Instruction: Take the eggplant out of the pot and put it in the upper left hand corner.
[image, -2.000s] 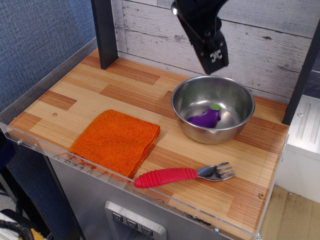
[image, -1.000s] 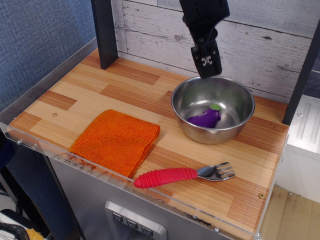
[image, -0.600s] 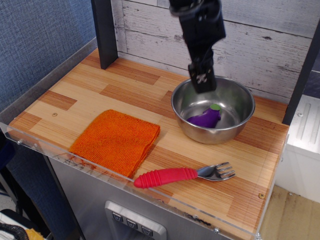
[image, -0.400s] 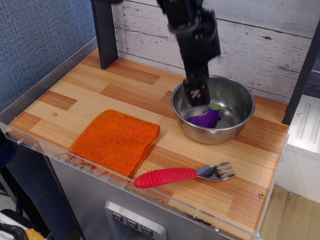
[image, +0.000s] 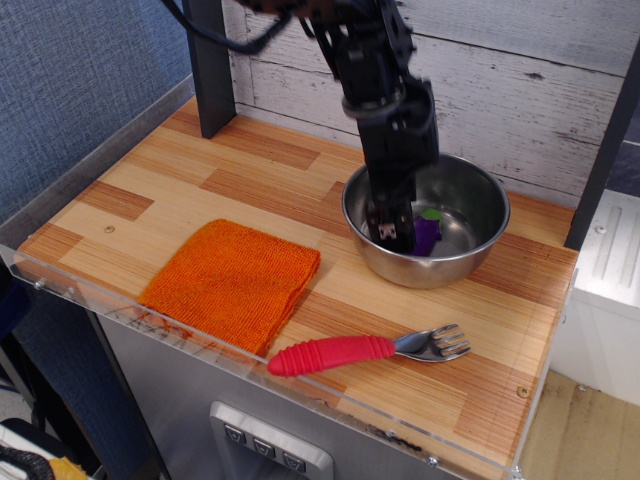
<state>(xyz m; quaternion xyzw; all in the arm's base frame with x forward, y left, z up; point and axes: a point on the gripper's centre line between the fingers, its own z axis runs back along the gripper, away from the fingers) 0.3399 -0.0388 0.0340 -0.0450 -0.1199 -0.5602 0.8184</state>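
The shiny steel pot (image: 487, 200) stands at the back right of the wood tabletop. The purple eggplant (image: 428, 234) with its green cap lies inside it, mostly hidden behind my gripper. My gripper (image: 391, 232) reaches down into the pot, its tip right at the eggplant's left end. The jaws stand wide open, but I cannot tell whether they touch the eggplant. The upper left hand corner (image: 250, 140) of the tabletop lies by the dark post (image: 207, 65) and has nothing on it.
An orange cloth (image: 233, 280) lies at the front left. A fork with a red handle (image: 345, 352) lies near the front edge, right of the cloth. A whitewashed plank wall (image: 500, 90) runs along the back, and a second dark post (image: 605, 150) stands at the right.
My gripper has come down from above the pot's back rim and moved forward into the pot, onto the eggplant. The eggplant, pot, cloth and fork have not moved.
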